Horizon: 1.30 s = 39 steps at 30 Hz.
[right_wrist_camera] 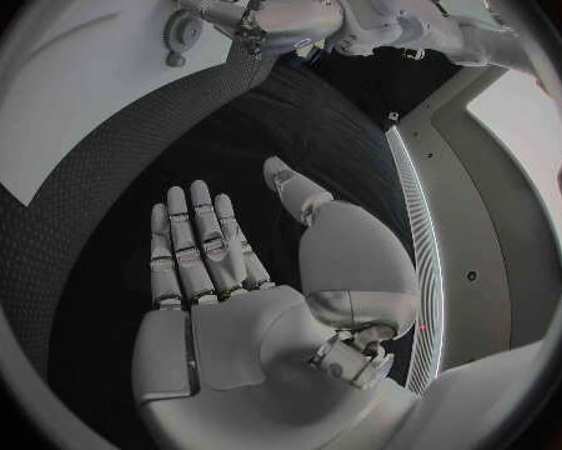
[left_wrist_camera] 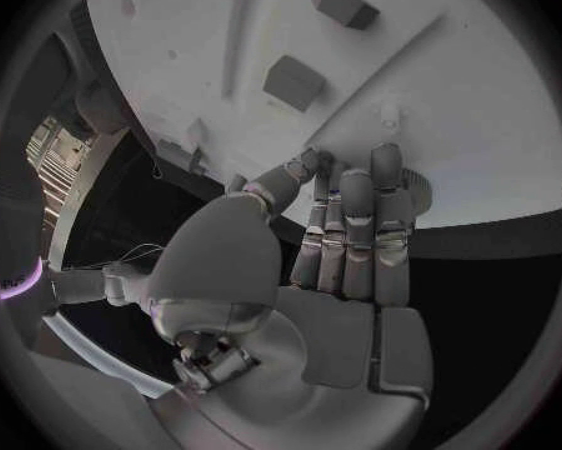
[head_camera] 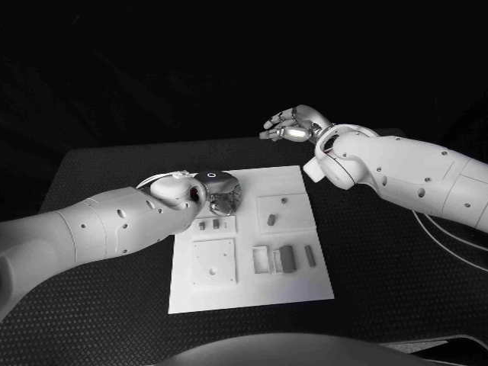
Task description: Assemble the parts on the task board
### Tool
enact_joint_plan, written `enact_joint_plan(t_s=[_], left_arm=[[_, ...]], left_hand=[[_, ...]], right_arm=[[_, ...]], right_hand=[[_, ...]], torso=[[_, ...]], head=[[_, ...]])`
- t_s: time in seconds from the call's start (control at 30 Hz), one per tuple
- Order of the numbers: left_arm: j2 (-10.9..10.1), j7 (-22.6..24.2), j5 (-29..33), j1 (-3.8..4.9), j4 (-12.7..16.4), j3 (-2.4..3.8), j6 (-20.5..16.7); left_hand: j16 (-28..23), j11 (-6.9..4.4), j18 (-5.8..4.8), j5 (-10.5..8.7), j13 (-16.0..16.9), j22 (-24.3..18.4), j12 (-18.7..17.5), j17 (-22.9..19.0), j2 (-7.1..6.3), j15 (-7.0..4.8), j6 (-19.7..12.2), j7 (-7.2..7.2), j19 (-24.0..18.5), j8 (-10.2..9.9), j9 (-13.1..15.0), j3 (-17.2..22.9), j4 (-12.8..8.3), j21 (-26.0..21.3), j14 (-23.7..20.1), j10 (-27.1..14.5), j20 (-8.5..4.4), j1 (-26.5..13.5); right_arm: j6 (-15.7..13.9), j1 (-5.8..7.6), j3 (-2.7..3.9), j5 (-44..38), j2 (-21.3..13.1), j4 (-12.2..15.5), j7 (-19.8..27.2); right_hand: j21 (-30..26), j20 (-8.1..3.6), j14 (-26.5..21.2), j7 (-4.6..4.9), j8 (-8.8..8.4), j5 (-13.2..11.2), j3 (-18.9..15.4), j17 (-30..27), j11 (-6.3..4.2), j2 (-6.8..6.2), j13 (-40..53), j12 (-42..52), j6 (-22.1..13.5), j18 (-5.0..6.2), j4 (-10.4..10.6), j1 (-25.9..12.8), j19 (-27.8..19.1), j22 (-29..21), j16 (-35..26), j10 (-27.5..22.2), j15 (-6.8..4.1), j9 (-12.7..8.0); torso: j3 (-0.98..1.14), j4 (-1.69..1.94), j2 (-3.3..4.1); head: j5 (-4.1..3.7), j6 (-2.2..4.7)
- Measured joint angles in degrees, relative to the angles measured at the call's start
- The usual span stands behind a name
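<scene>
From the head view, my left hand (head_camera: pixel 213 191) hovers over the task board's (head_camera: pixel 299 286) far left corner, parts (head_camera: pixel 284 258) lying nearer me; my right hand (head_camera: pixel 296 126) waits beyond it. At the left wrist, fingers (left_wrist_camera: pixel 356 225) are curled, holding nothing; a small gear-like part (left_wrist_camera: pixel 415 184) sits beside and behind the outer finger; I should move slowly near it. At the right wrist, that hand (right_wrist_camera: pixel 237 290) is open past the table's far edge, empty.

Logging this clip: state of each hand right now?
Left hand: mostly closed, fingers over the task board, holding nothing.
Right hand: open, empty.
</scene>
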Motion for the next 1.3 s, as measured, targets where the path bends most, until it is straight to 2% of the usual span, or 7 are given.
enact_joint_plan(t_s=[0.43,0.63,0.77,1.1,1.3], left_arm=[[0.44,-0.19,-0.07,0.03,-1.0,0.06,-0.16],[0.71,-0.03,-0.16,-0.08,-1.62,0.17,-0.24],[0.86,0.42,-0.16,-0.19,-2.1,0.2,-0.59],[0.85,1.22,-0.16,-0.53,-2.6,0.31,-1.81],[0.59,1.38,-0.11,-0.67,-2.38,0.28,-2.55]], left_hand=[[0.45,-0.09,0.0,0.0,0.02,0.76,-0.57,0.25,0.0,-0.03,-0.29,0.28,0.41,0.0,-0.29,0.12,-0.12,0.4,0.44,0.09,0.0,0.0],[0.45,0.05,0.0,0.23,0.49,1.13,-0.56,0.25,-1.06,-0.12,-0.29,0.27,0.51,0.0,-0.41,1.78,-0.27,0.41,0.53,0.29,-0.09,1.99],[0.45,-0.03,0.0,0.22,0.56,1.24,-0.52,0.25,-1.28,0.07,-0.29,0.27,0.51,0.0,-0.42,1.78,-0.27,0.44,0.74,0.37,-0.09,2.21],[0.7,-0.21,0.02,0.23,0.57,1.49,-0.74,0.27,-1.28,-0.12,0.2,0.22,0.72,0.26,-0.47,1.81,-0.24,0.44,0.95,0.99,0.11,2.21],[0.89,-0.45,0.03,0.22,0.65,1.7,-0.88,0.33,-0.95,-0.53,1.02,-0.2,1.33,0.71,-0.4,1.81,-0.24,0.44,1.76,1.86,-0.31,1.87]], right_arm=[[0.02,0.0,0.0,0.02,0.08,-0.06,-0.02],[0.05,0.0,0.0,0.05,0.09,-0.07,-0.02],[0.06,0.0,0.0,0.06,0.05,-0.04,-0.02],[0.07,0.0,0.0,0.07,-0.07,0.05,-0.03],[0.07,-0.01,0.0,0.08,-0.06,0.05,-0.03]], right_hand=[[-0.22,0.0,0.0,-0.01,0.0,0.0,0.0,-0.06,0.0,0.0,-0.25,-0.22,-0.01,0.0,0.0,0.0,0.0,0.06,0.0,0.41,0.0,-0.06],[-0.22,0.0,0.16,-0.01,0.0,0.0,-0.16,-0.13,0.0,0.0,-0.47,-0.22,-0.01,0.0,0.16,0.0,0.01,0.22,-0.28,0.41,0.16,-0.15],[-0.22,-0.01,0.21,-0.01,0.0,0.0,-0.16,-0.13,0.0,0.0,-0.53,-0.22,-0.01,0.0,0.16,0.0,0.01,0.21,-0.28,0.41,0.21,-0.16],[-0.43,0.19,0.21,-0.01,0.0,0.0,-0.16,-0.12,0.0,0.0,-0.66,-0.44,-0.01,0.0,0.16,0.0,-0.19,0.28,-0.28,0.4,0.21,-0.2],[-0.43,0.19,0.21,-0.01,0.0,0.0,-0.16,-0.12,0.0,0.0,-0.73,-0.44,-0.01,0.0,0.16,0.0,-0.19,0.35,-0.28,0.4,0.21,-0.21]], torso=[[-0.04,0.07,-0.02],[-0.05,0.07,-0.02],[-0.08,0.07,-0.01],[-0.08,0.07,0.05],[-0.04,0.06,0.05]], head=[[-0.08,-0.03],[-0.04,-0.11],[-0.1,-0.16],[-0.28,-0.29],[-0.33,-0.38]])
